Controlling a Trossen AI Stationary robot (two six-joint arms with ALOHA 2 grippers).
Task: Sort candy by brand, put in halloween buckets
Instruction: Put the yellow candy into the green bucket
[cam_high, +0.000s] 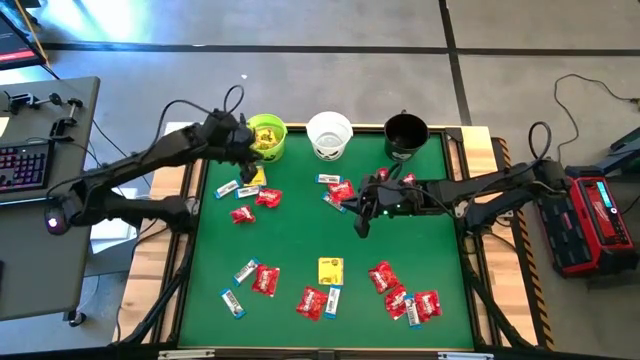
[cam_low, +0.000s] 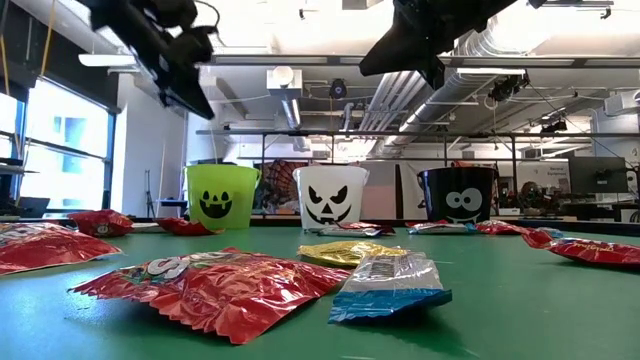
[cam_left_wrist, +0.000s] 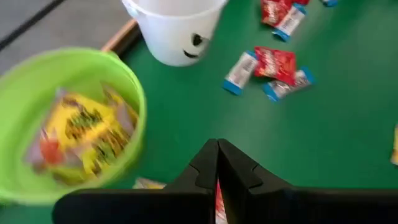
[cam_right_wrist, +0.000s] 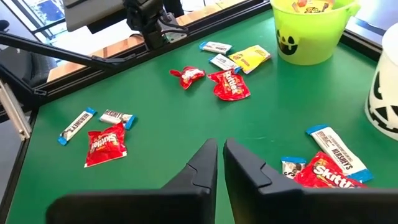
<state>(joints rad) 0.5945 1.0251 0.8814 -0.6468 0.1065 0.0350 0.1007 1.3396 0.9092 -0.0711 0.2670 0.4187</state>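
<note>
The lime green bucket holds yellow packets. The white bucket and the black bucket stand beside it along the table's far edge. Red packets, a yellow packet and blue-and-white bars lie scattered flat on the green mat. My left gripper hangs shut and empty above the mat, just near of the green bucket. My right gripper hovers shut and empty over the mat's middle, near a cluster of red packets and bars.
The green mat has a bare patch in its middle. Wooden table borders run along both sides. A desk with a keyboard stands left of the table, and a red device sits at the right.
</note>
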